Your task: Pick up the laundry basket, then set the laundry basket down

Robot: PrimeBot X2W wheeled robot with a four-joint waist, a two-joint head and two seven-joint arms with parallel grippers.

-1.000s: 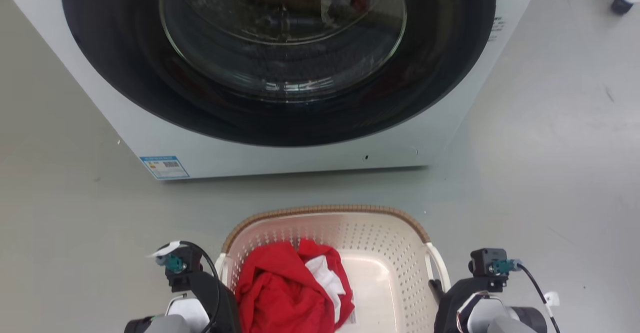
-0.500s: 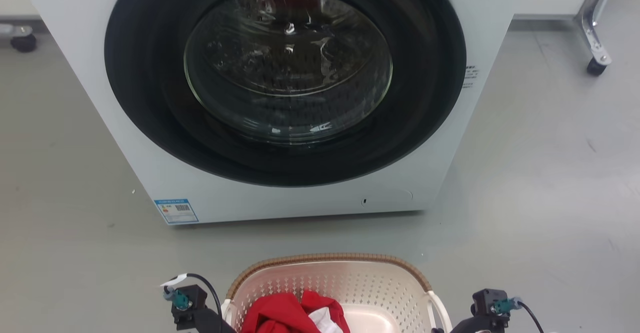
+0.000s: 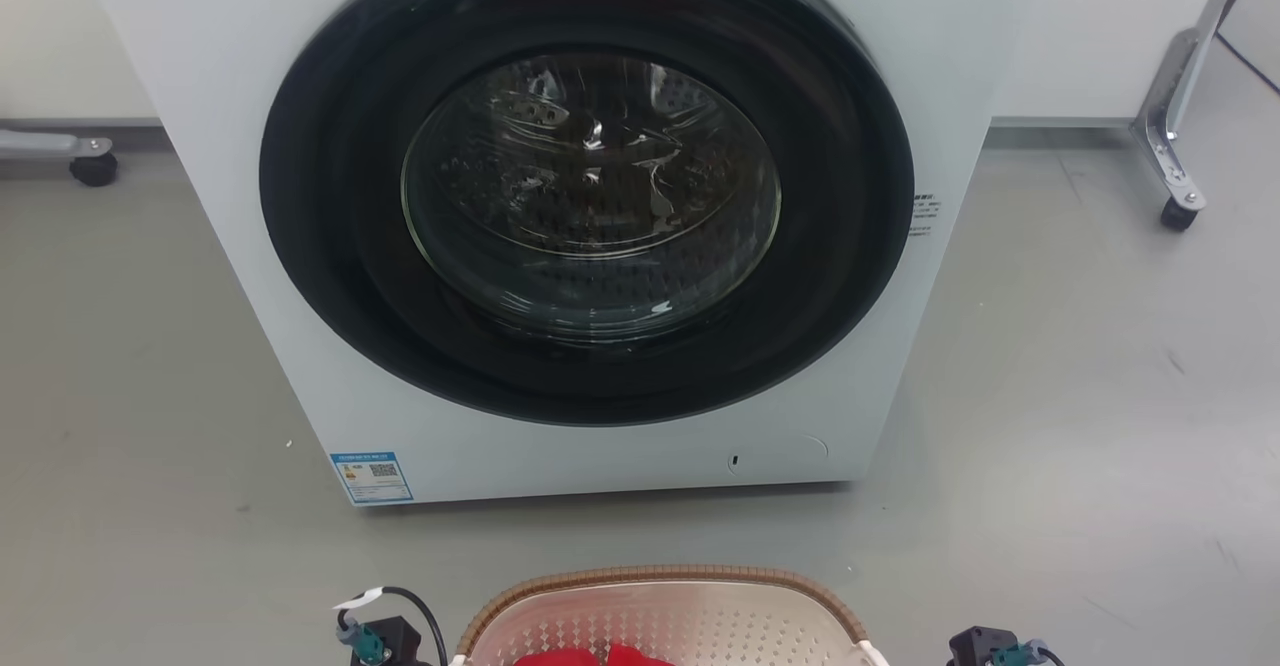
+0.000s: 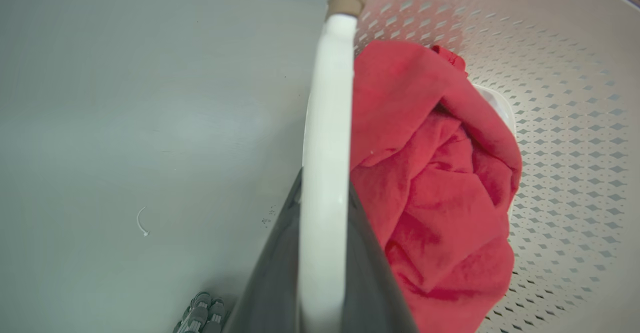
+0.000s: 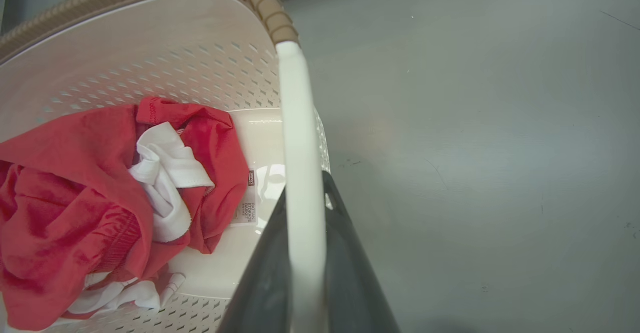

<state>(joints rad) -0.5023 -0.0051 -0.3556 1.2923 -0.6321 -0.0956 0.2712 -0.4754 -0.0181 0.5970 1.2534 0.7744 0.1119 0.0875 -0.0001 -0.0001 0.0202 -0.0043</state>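
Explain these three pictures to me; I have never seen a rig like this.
This is a wheeled robot with two arms. The head camera looks down at a washing machine on a grey floor, with the laundry basket in front. The other two cameras sit on the wrists. They show the left gripper and the right gripper, each shut on one of the basket's white side handles. Inside lie a red garment and a white cloth.
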